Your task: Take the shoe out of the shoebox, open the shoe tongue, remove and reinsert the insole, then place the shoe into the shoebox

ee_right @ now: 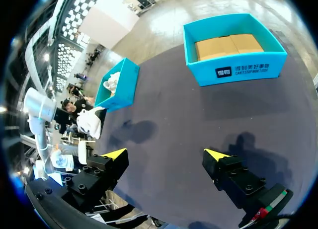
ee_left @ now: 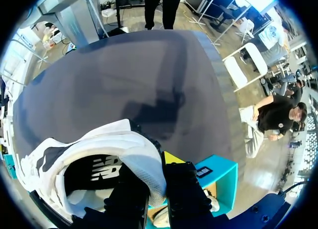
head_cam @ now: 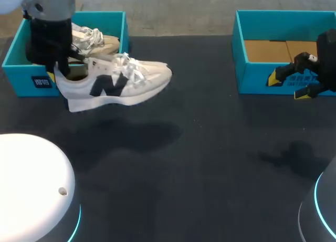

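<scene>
Left tool [head_cam: 59,73] clenched on the heel collar of the shoe [head_cam: 121,82], probably one finger inside and one outside; the wrist view is too crowded to be sure. The shoe hangs clear of the desk [head_cam: 210,147], just in front of the left shoebox [head_cam: 21,82]. A second shoe [head_cam: 97,40] lies in that box. Right tool [head_cam: 287,87] is released and empty, near the right shoebox [head_cam: 252,79]. I judge the take-out step nearly done. Next I'd set the shoe sole-down on the desk, ready for the tongue.
</scene>
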Robot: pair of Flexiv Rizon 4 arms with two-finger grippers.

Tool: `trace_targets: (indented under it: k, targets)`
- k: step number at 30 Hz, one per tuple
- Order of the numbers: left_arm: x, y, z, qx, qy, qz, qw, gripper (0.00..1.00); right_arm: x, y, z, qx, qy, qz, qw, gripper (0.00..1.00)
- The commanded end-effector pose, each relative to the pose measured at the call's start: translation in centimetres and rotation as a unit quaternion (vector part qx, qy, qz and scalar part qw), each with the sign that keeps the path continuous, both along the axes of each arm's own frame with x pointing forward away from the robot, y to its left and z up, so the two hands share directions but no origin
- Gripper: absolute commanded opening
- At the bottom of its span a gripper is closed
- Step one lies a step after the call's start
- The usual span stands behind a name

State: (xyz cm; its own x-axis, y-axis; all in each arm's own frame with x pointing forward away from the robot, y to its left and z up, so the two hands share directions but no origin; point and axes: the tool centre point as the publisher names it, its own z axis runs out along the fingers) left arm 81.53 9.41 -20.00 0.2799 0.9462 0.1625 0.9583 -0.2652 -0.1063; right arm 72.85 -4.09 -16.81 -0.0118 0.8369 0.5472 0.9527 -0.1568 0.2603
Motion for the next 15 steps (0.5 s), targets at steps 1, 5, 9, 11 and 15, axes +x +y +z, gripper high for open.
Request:
trace_targets:
  k: [1, 5, 9, 11, 15]
  targets:
    - [-1.3, -1.7, -0.4, 0.008, -0.018, 0.0, 1.0, 0.0, 0.0, 0.1, -0.1, -0.001, 0.0, -0.001, 1.0, 1.0]
    - [-2.6, -3.9, -0.8, 0.013, -0.021, -0.007, 1.0, 0.0, 0.0, 0.1, -0.1, -0.001, 0.0, -0.001, 1.0, 1.0]
    - [-3.2, -5.0, -1.0, 0.015, -0.022, -0.011, 1.0, 0.0, 0.0, 0.1, -0.1, -0.001, 0.0, -0.001, 1.0, 1.0]
    - [-4.0, -6.4, -1.3, 0.018, -0.024, -0.016, 0.999, 0.0, 0.0, 0.1, -0.1, -0.001, 0.0, -0.001, 1.0, 1.0]
    - [-4.6, -7.4, -1.4, 0.017, -0.023, -0.023, 0.999, 0.0, 0.0, 0.1, -0.1, -0.001, 0.0, -0.001, 1.0, 1.0]
